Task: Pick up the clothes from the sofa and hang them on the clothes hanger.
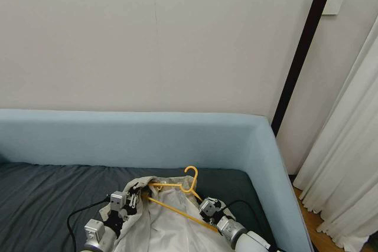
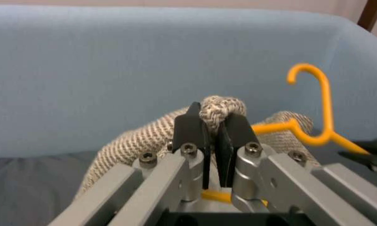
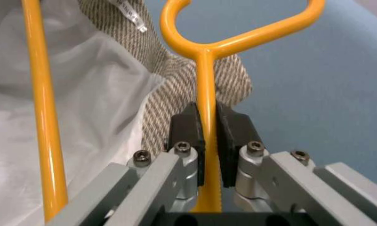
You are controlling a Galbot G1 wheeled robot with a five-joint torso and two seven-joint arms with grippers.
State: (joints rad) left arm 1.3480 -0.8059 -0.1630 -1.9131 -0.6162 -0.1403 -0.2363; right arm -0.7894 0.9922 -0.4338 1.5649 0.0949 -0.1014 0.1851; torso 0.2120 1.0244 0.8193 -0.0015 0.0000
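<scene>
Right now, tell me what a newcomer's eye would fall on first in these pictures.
The yellow hanger stands out, low in the middle of the head view, with the right gripper shut on its right arm just beside the hook. Beside it the left gripper is shut on a bunched fold of the beige garment, which lies against the hanger. Behind both runs the pale blue sofa.
</scene>
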